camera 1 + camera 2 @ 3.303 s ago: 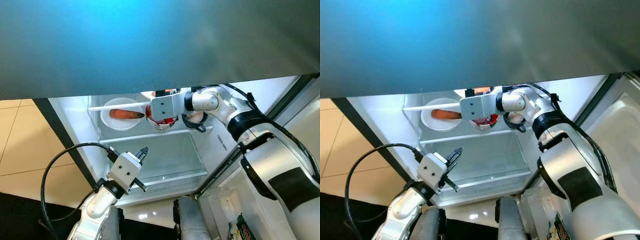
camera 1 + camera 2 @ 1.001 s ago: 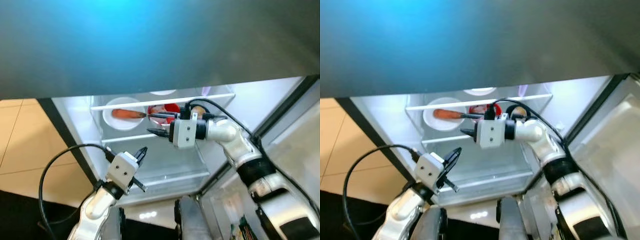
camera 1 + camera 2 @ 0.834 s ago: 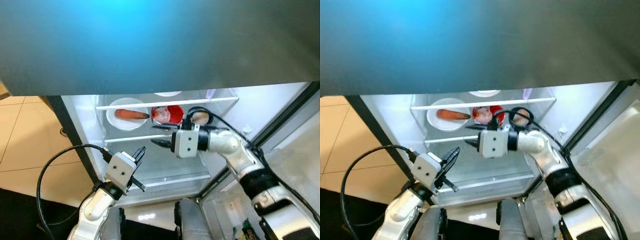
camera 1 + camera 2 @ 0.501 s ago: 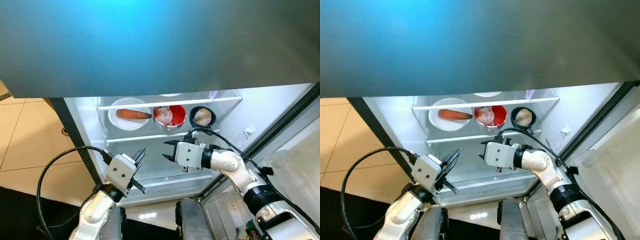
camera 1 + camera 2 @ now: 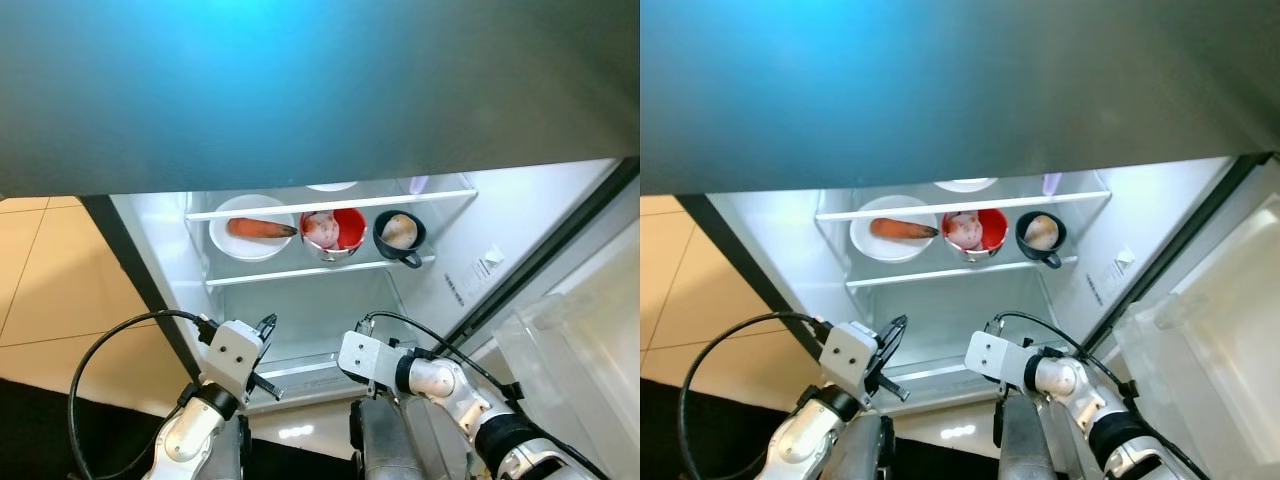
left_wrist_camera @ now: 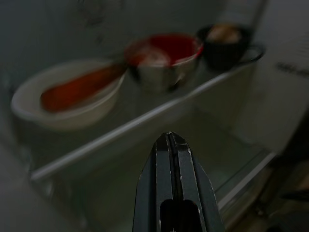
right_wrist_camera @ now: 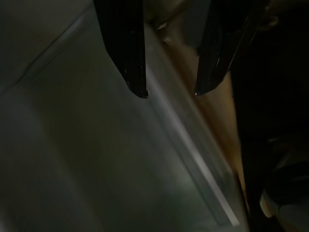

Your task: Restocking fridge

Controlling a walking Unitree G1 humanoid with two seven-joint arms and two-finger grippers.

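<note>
The open fridge has a glass shelf [image 5: 300,272] holding a white plate [image 5: 232,243] with a carrot [image 5: 260,228], a red bowl [image 5: 338,232] with pinkish food, and a dark mug [image 5: 398,236] with a pale round item inside. My left gripper [image 5: 268,322] is shut and empty, low in front of the fridge's left side, pointing up at the shelf. My right gripper [image 7: 169,92] is open with nothing between its fingers. It hangs low by the front lip of the bottom compartment, well below the bowl.
The bottom compartment [image 5: 320,320] under the shelf is bare glass. The fridge door [image 5: 575,350] stands open to my right, with a clear bin. Beige floor tiles [image 5: 50,270] lie on the left. A dark overhang covers the upper part of the head views.
My right gripper moved away from above the red bowl on the shelf, drew back out of the fridge and dropped to the bottom front edge. The left gripper sank slightly.
</note>
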